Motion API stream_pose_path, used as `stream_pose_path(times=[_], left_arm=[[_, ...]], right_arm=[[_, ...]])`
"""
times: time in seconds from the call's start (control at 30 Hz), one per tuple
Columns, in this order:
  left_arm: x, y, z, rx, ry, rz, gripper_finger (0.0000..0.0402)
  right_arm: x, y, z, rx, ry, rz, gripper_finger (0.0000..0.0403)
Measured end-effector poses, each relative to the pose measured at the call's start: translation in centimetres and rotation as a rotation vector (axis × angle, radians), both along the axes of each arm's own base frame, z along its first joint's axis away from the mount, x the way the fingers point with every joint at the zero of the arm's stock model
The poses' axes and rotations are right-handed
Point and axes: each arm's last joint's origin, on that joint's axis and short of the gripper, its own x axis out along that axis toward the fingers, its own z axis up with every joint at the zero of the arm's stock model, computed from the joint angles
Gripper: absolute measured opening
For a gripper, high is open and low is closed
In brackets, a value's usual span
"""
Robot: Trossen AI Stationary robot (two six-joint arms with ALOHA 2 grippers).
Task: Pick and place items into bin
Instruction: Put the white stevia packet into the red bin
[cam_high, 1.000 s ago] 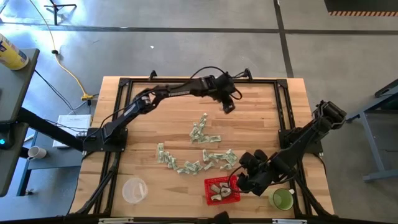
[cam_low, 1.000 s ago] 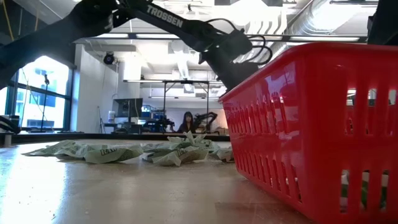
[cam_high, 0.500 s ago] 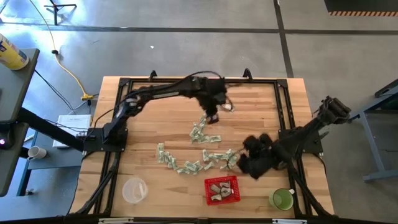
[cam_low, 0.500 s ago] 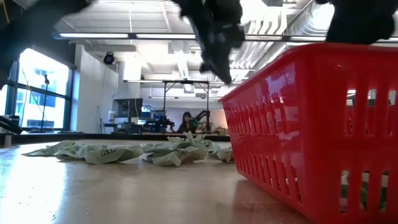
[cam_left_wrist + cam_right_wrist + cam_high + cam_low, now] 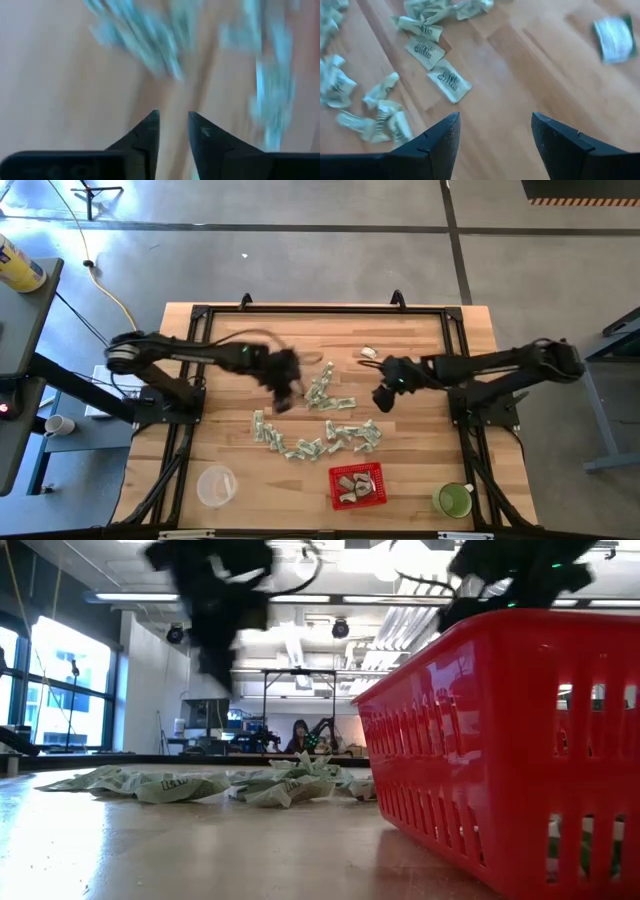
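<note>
A: Where are the items (image 5: pixel 325 420) seen?

B: They are scattered over the middle of the bench (image 5: pixel 230 470), in a loose arc of crinkled green-and-white pieces. One stray piece (image 5: pixel 369 353) lies apart, nearer the far edge. A few more are seen inside the bin (image 5: pixel 357 485), which stands close to the near edge, toward the right near corner.

A: How is the left gripper (image 5: pixel 283 393) placed?

B: It is held over the bench just left of the upper clump of items. In its wrist view the fingers (image 5: pixel 145 140) are seen a narrow gap apart, with nothing between them; the rest of that view is blurred.

A: And the right gripper (image 5: pixel 381 397)?

B: It is held above bare wood to the right of the scattered pieces, between them and the right edge. Its fingers (image 5: pixel 435 145) are spread wide and nothing is held.

A: What else is carried by the bench?

B: A clear round container (image 5: pixel 215 485) is seen near the left near corner, and a green cup (image 5: pixel 453 499) just right of the bin.
</note>
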Motion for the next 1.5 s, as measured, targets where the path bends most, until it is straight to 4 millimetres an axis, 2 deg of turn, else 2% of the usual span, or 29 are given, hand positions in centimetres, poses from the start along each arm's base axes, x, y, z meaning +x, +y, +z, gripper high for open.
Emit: stream_pose_path(times=[0.07, 0.2, 0.3, 0.4, 0.5, 0.6, 0.73, 0.83, 0.9, 1.07, 1.17, 1.33, 1.43, 1.5], left_arm=[[-2.1, -0.9, -1.4, -0.012, 0.092, -0.025, 0.0151], [-4.4, -1.2, -2.9, -0.089, 0.249, 0.261, 0.0181], [-4.9, -1.4, -3.0, -0.207, 0.323, 0.518, 0.0207], [-5.2, -2.3, -3.1, -0.268, 0.366, 0.720, 0.0230], [-5.2, -3.8, -3.1, -0.281, 0.364, 0.811, 0.0244], [-5.1, -5.0, -3.6, -0.222, 0.346, 0.859, 0.0249], [-5.5, -5.2, -5.7, -0.157, 0.335, 0.966, 0.0242], [-5.4, -5.1, -7.9, -0.231, 0.327, 1.009, 0.0233], [-5.7, -5.1, -8.7, -0.260, 0.315, 1.016, 0.0228], [-5.9, -5.0, -8.9, -0.199, 0.315, 1.040, 0.0205], [-6.1, -4.9, -8.9, -0.166, 0.326, 1.002, 0.0170], [-6.2, -4.9, -8.9, -0.138, 0.331, 0.960, 0.0082], [-5.8, -4.9, -8.0, -0.123, 0.327, 0.927, 0.0027], [-5.1, -4.9, -6.7, -0.108, 0.270, 0.899, 0.0022]], right_arm=[[1.0, -1.1, 0.3, -0.043, 0.029, 0.028, 0.0236], [2.4, -4.1, -0.1, -0.027, 0.125, -0.097, 0.0236], [3.0, -6.2, -0.5, -0.011, 0.193, -0.239, 0.0236], [3.4, -7.5, -0.8, -0.016, 0.252, -0.281, 0.0236], [4.0, -8.3, -0.8, -0.028, 0.268, -0.243, 0.0236], [4.4, -9.0, -0.6, -0.081, 0.284, -0.189, 0.0236], [4.3, -10.2, -0.1, -0.111, 0.290, -0.203, 0.0236], [4.0, -11.0, 0.2, -0.108, 0.286, -0.230, 0.0236], [3.9, -11.5, 0.3, -0.103, 0.278, -0.234, 0.0236], [3.4, -13.0, -0.3, -0.005, 0.258, -0.145, 0.0236], [3.3, -14.1, -1.4, 0.015, 0.281, -0.123, 0.0236], [4.0, -14.9, -3.8, -0.016, 0.334, -0.033, 0.0236], [4.6, -14.8, -5.2, -0.059, 0.390, 0.040, 0.0235], [4.8, -14.7, -6.2, -0.084, 0.438, 0.051, 0.0228]])
